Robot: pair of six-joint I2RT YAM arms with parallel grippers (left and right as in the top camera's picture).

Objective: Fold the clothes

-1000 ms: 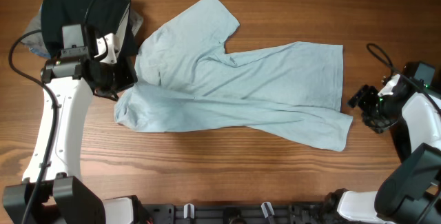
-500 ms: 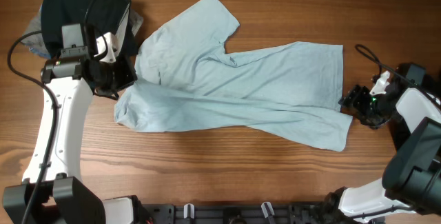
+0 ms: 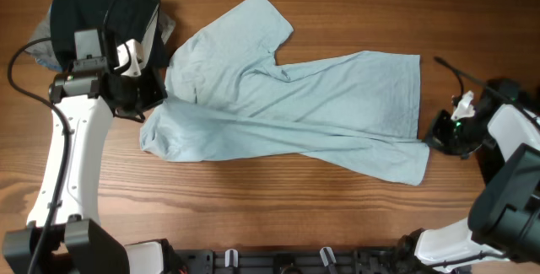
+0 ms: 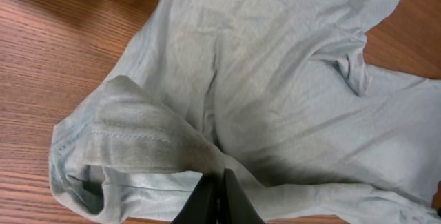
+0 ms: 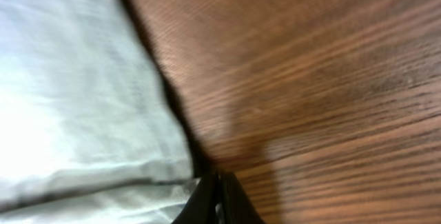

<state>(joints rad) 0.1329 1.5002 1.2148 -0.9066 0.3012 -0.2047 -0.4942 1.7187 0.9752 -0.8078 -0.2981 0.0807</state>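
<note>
Overhead, shirt: the pale blue-grey shirt (image 3: 287, 105) lies spread across the middle of the table (image 3: 278, 215), with one sleeve pointing toward the upper middle and the hem at the right.
Overhead, dark clothes: the dark clothes (image 3: 101, 8) are heaped in the upper left corner, just beside the shirt.
Overhead, left gripper: the left gripper (image 3: 143, 99) is at the shirt's left edge.
Overhead, right gripper: the right gripper (image 3: 439, 132) is at the shirt's right edge.
Left wrist, left gripper: at bottom centre, its fingers are pressed narrow, pinching a raised fold of the shirt.
Left wrist, shirt: it fills most of the frame, with bare wood at the left.
Right wrist, right gripper: at bottom centre, its fingers are closed together on the shirt's corner edge; the view is blurred.
Right wrist, shirt: it fills the left of the frame, with wood to the right.
</note>
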